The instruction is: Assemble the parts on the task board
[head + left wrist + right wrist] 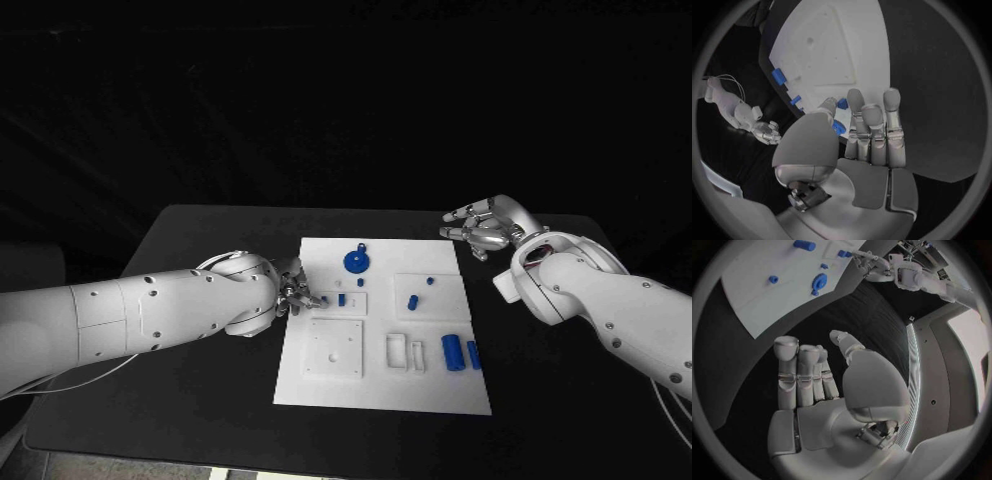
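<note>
The black table (202,235) carries the white task board (433,385), lying flat between the left hand (293,292) and the right hand (483,225), nearer the left hand.

Matt white task board (378,380), glossy blue plastic parts (453,351), matt black table (216,230)

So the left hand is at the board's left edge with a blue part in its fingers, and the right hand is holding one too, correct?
Not quite. The right hand holds nothing: the right wrist view shows its fingers apart over bare black table, off the task board. The rest stands: the left hand is at the board's left edge with a blue part at its fingers.
</note>
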You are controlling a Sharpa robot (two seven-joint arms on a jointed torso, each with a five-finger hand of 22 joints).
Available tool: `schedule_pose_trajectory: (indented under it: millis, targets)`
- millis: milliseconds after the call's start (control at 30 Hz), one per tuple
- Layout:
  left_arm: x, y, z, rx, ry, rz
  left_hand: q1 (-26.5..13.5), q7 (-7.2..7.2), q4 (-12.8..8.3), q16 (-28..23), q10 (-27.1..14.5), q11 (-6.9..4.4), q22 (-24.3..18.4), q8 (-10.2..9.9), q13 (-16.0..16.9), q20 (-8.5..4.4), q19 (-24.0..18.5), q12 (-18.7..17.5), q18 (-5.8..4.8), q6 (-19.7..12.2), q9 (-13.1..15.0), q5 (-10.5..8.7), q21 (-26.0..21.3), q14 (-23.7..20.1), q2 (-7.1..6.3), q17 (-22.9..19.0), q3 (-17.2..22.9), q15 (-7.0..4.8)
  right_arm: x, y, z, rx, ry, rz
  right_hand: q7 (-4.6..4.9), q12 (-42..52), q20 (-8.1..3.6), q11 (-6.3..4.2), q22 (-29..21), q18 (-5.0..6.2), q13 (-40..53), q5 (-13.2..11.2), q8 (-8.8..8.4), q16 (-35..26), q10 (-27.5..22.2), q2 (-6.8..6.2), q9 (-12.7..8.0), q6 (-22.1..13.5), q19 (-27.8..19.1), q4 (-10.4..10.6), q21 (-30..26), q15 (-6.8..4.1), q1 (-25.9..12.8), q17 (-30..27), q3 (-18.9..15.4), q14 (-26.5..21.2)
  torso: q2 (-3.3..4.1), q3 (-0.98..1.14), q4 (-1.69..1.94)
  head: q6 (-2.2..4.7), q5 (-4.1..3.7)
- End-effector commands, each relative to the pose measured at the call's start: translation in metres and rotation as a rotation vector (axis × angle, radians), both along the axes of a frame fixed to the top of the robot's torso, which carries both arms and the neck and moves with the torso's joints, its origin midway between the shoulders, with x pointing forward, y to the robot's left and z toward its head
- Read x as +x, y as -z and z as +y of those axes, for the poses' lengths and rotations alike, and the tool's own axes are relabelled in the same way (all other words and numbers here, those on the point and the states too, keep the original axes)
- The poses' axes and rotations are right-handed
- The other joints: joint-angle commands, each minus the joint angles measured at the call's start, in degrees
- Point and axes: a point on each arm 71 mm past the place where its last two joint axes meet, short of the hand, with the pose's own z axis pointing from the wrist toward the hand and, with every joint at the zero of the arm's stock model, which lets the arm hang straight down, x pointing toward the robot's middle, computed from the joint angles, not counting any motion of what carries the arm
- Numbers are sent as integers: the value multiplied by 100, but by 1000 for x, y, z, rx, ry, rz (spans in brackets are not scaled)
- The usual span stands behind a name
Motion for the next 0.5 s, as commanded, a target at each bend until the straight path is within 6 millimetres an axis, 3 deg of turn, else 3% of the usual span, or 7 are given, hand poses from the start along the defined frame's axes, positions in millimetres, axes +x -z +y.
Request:
schedule_pose_trajectory:
  millis: [33, 200, 367, 400, 500]
  targets:
    - [-1, 3, -6, -14, 16, -7, 26, -7, 23, 21, 214, -52, 106, -11, 3, -1, -14, 19, 18, 27, -11, -18, 20, 29, 10, 4, 10, 1, -1, 0, 0, 0, -4, -7, 2, -18, 7, 7, 457, 69, -5, 19, 0, -34, -30, 12, -8, -22, 156, 4, -23, -12, -59, -7, -10, -31, -2, 5, -6, -4, -7]
    - [-2, 3, -8, -28, 19, -12, 36, -30, -57, 28, 221, -64, 103, 55, 3, -8, -13, 32, 16, 70, 20, -13, 37, 41, 40, 6, -1, -6, -1, 0, 0, 0, -4, -6, 2, -18, 7, 7, 457, 69, -5, 19, 0, -34, -30, 12, -8, -22, 156, 4, -23, -12, -59, -7, -10, -31, -3, 9, -3, -8, -12]
    - [-2, 3, -10, -33, 21, -12, 45, -87, -160, 37, 224, -93, 103, 268, -3, -24, -15, 52, 3, 114, 201, -17, 65, 47, 51, 12, -16, -26, -1, 0, 0, 0, -4, -5, 2, -18, 7, 7, 457, 69, -5, 19, 0, -34, -30, 12, -8, -22, 156, 4, -23, -12, -59, -7, -10, -31, -5, 8, -5, -7, -16]
    - [-2, 3, -10, -33, 21, -13, 54, -103, -203, 56, 227, -100, 106, 374, 4, -31, -14, 79, -3, 61, 430, -13, 87, 57, 58, 21, -21, -37, -1, 1, 0, 0, -4, -5, 2, -18, 7, 7, 457, 69, -5, 19, 0, -34, -30, 12, -8, -22, 156, 4, -23, -12, -59, -7, -10, -31, -3, 9, -5, -6, -17]
    - [-3, 3, -10, -33, 20, -13, 73, -129, -270, 81, 223, -112, 108, 497, 16, -38, -19, 110, -6, -8, 731, 5, 119, 61, 66, 32, -28, -44, -1, 1, 0, -1, -3, -4, 2, -18, 7, 7, 457, 69, -5, 19, 0, -34, -30, 12, -8, -22, 156, 4, -23, -12, -59, -7, -10, -31, -7, 11, -6, -5, -17]
